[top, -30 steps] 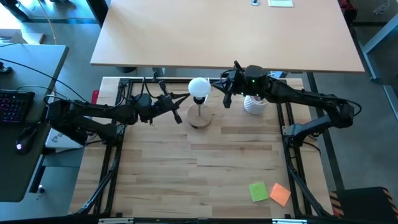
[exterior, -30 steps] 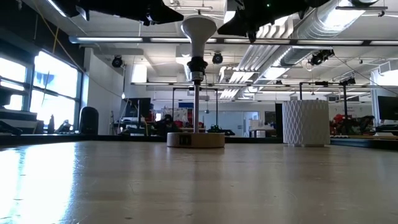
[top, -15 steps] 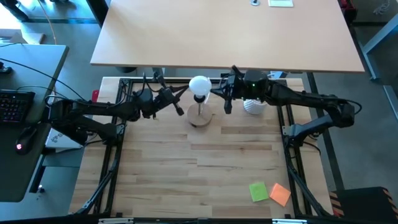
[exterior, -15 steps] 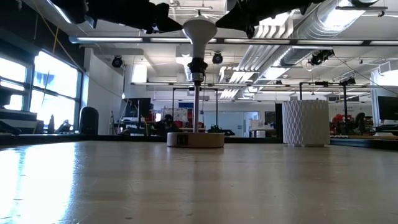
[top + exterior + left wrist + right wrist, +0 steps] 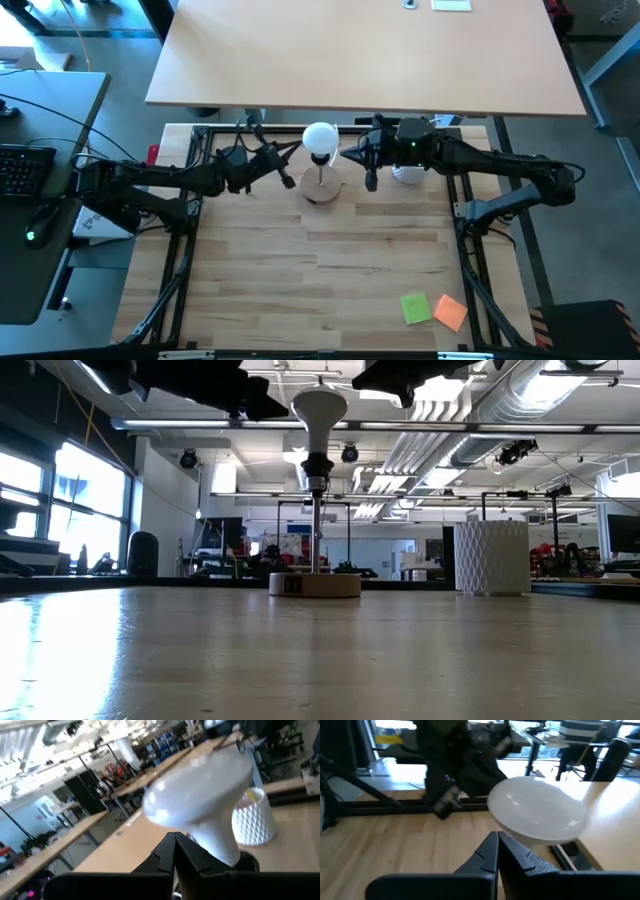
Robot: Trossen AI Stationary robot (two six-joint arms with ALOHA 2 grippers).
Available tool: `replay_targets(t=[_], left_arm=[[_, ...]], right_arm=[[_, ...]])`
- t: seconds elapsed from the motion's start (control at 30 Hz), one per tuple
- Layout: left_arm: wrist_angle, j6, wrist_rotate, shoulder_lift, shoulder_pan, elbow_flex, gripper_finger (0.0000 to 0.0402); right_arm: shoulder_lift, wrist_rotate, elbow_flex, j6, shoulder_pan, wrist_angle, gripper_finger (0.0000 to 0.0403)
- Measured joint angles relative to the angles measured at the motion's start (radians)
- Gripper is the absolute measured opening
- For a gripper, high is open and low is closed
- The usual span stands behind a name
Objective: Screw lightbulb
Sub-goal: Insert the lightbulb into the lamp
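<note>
The white lightbulb (image 5: 320, 140) stands upright with its screw end in the black socket (image 5: 317, 465) on top of the lamp's stem, above the round wooden base (image 5: 322, 190). My left gripper (image 5: 288, 180) is shut and empty, just left of the bulb. The left wrist view shows the globe (image 5: 200, 795) close ahead of the shut fingers (image 5: 175, 855). My right gripper (image 5: 371, 182) is shut and empty, just right of the bulb. The right wrist view shows the globe (image 5: 537, 815) beyond its shut fingers (image 5: 498, 852). Neither gripper touches the bulb.
A white ribbed cup (image 5: 408, 172) stands right of the lamp, under my right arm, and also shows in the low view (image 5: 491, 557). A green sticky note (image 5: 416, 308) and an orange one (image 5: 450, 312) lie near the table's front right corner.
My right gripper has drifted toward the table's near edge, beside the bulb. My left gripper has shifted slightly toward the far edge. Both stay shut. The bulb and lamp have not moved.
</note>
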Motion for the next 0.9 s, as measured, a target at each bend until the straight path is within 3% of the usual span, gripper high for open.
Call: replay_targets(t=[0.23, 0.33, 0.5, 0.9], left_arm=[[0.013, -0.006, -0.018, -0.044, -0.067, 0.001, 0.0], [0.037, -0.026, 0.021, -0.042, -0.08, 0.001, 0.0], [0.047, -0.064, 0.082, -0.034, -0.068, 0.001, 0.0], [0.069, -0.067, 0.081, 0.019, 0.0, 0.002, 0.0]], right_arm=[[-0.004, 0.041, 0.0, -0.006, -0.074, -0.007, 0.0], [0.007, 0.04, 0.0, 0.014, -0.121, 0.013, 0.0], [0.052, -0.052, 0.0, 0.055, -0.174, 0.071, 0.0], [0.058, -0.082, 0.0, 0.054, -0.12, 0.084, 0.0]])
